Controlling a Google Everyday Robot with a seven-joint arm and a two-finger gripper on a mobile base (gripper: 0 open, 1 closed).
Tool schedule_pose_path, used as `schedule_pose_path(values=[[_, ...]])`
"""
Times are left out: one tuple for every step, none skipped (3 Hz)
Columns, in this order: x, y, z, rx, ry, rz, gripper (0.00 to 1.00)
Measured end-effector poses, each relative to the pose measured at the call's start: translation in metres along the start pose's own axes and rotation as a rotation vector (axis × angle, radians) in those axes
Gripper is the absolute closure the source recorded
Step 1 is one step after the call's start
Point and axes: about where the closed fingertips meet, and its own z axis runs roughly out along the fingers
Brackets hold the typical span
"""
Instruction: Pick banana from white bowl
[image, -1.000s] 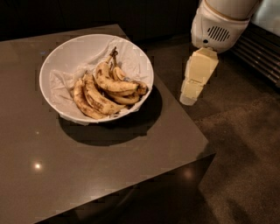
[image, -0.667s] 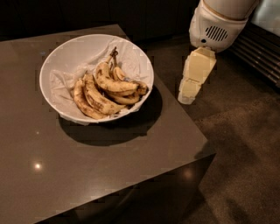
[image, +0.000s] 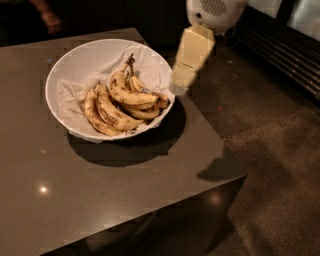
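A wide white bowl (image: 56, 75) sits on the dark brown counter (image: 100, 200), toward its far right corner, and throws a deep shadow on the surface in front of it. Crumpled white paper (image: 150, 62) lines the inside and rises against the far wall. A small pile of spotted bananas (image: 106, 114) lies on the paper in the right half of the bowl. The banana (image: 131, 96) rests on top of that pile, curved and speckled brown, with its thin dark stem pointing up toward the far rim and its darkened end lying near the right rim. The pincer (image: 181, 86), a pale cream block hanging from the arm's rounded white housing (image: 215, 12), slants down from the upper right. Its tip is just beside the bowl's right rim, on the outside, close to the counter's right edge (whether it touches the rim cannot be told). How far the pincer is spread cannot be told either, and it stands apart from every banana, with the bowl's wall between. To the right of the counter lies a speckled dark floor (image: 270, 130), and a dark slatted panel (image: 285, 47) runs along the upper right.
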Motion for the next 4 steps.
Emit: schedule_pose_path(values=[[-0.074, -0.005, 0.006, -0.027, -0.043, 0.05, 0.0], [-0.102, -0.004, 0.003, -0.015, -0.095, 0.039, 0.0], [-0.094, 0.003, 0.025, -0.063, -0.075, 0.049, 0.0], [-0.086, 0.008, 0.042, -0.08, -0.033, 0.064, 0.0]])
